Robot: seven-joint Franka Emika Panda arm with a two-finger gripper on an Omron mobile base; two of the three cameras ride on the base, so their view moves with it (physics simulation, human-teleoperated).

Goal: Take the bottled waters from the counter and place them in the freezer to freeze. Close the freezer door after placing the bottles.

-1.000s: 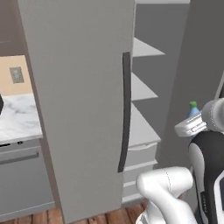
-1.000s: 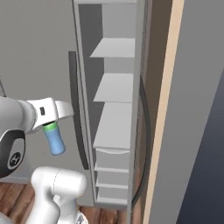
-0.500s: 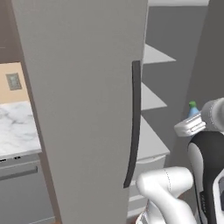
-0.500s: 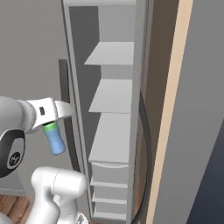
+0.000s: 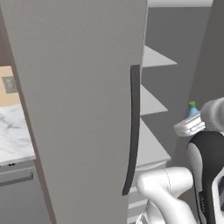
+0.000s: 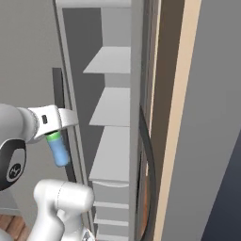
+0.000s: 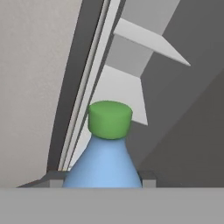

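**Blue bottle in the claw, at the open freezer, not yet shelved**

Claw (image 6: pixel 57 141) is clamped on the blue bottle (image 6: pixel 59 149): the hand view has its shoulders pinched low in frame, green cap (image 7: pixel 109 119) pointing away from the claw. In the right base view the bottle hangs below the hand; in the left base view the cap sticks up past it (image 5: pixel 192 106), so the actual tilt is unclear to me.

Progress, judged from the layout: pickup of this bottle is done and the freezer (image 6: pixel 115 61) is open. The white shelves (image 6: pixel 113 104) lie ahead of the claw and the bottle is still short of them, touching none. The freezer door (image 5: pixel 83 109) stands swung out beside the claw, its dark bar handle (image 5: pixel 132 127) just off to the side. Left to do: set this bottle on a shelf, fetch the white bottle, place it, shut the door.

Hard to make out:
- Finger tips are hidden behind the bottle, so the exact contact line is not visible.
- A sliver of counter (image 5: pixel 13 135) shows far beyond the door; what sits on it is cut off.
- Lower freezer drawers partly hidden behind the arm.
- Which shelf is being aimed at can't be told.
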